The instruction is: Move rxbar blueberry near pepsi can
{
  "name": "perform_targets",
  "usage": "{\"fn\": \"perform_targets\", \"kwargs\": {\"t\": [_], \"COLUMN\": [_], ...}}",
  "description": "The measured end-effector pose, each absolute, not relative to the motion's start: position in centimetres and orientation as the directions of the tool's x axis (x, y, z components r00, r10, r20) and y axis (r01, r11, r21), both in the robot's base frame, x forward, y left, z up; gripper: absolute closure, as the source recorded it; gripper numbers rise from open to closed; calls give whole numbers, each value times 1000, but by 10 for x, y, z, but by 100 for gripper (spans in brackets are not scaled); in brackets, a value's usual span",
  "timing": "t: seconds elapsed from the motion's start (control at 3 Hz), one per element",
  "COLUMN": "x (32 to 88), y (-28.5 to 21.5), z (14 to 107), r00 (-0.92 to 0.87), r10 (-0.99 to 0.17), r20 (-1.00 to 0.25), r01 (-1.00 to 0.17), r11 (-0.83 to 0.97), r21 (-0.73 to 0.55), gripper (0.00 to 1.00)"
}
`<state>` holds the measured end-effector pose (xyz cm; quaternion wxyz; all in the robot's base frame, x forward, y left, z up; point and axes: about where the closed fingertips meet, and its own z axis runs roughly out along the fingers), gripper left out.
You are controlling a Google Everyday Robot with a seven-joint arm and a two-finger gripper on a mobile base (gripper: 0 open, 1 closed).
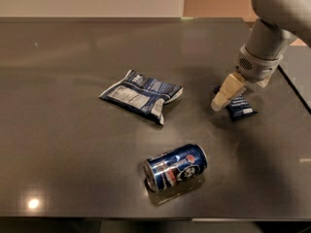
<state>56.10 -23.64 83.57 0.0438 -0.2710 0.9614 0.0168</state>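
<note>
The rxbar blueberry (241, 107) is a small dark navy wrapper lying flat on the dark table at the right, its left end partly hidden by my gripper. My gripper (223, 97) hangs from the grey arm at the upper right, low over the bar's left end. The pepsi can (175, 167) lies on its side near the table's front edge, well to the lower left of the bar and apart from it.
A larger blue-and-white chip bag (141, 94) lies near the middle of the table (58, 130), left of the gripper. The table's right edge runs a short way to the right of the bar. A bright light reflection sits at the front left.
</note>
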Motion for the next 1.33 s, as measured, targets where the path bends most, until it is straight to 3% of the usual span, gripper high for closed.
{"fn": "perform_targets", "kwargs": {"t": [0.33,0.67,1.33], "x": [562,561,561], "y": [-237,-239,-239], "z": [821,809,813], "r00": [-863,-873,-877], "r10": [-501,-486,-480], "r20": [-63,-38,-35], "r01": [-503,-487,-481], "r11": [864,872,876], "r21": [30,36,38], "gripper": [0,15,62]}}
